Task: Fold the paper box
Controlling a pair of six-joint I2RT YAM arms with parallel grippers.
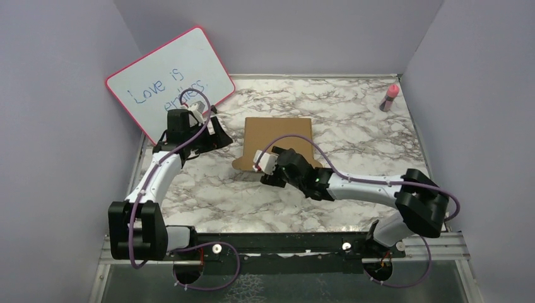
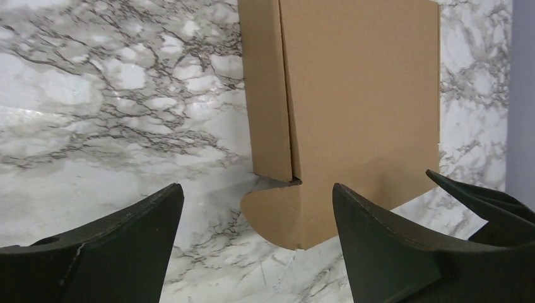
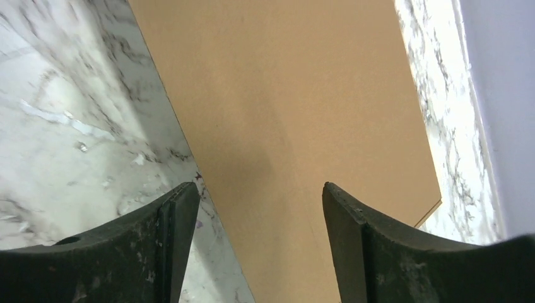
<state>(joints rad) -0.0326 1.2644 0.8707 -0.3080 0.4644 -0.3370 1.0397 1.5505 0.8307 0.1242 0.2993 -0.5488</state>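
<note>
- The paper box [image 1: 277,136] lay on the marble table [image 1: 353,120], about mid-table and toward the far side. It looked like a brown box with its side walls standing and the lid down over them, so I judged the folding was mostly done.
- My right gripper [image 1: 268,175] hung over the near edge of the box with its jaws apart and nothing between them. In the right wrist view, one finger [image 3: 170,221] sat over bare marble and the other [image 3: 353,227] over cardboard. I read that as lining up on the box's near-left edge, ready to pinch or lift it.
- My left gripper [image 1: 217,136] waited just beside the box's left side, also with jaws apart and empty, and not touching the cardboard. From there it faced a narrow side wall standing below the lid's edge and a rounded tab at the near corner. It could brace or catch that flap.
- I judged the risk to be sliding: a partly folded box on smooth marble would skate unless one gripper pinned it.
- The whiteboard [image 1: 170,69] leaned on the far-left wall, close behind my left arm. A small pink object [image 1: 391,96] stood in the far-right corner, well apart.
</note>
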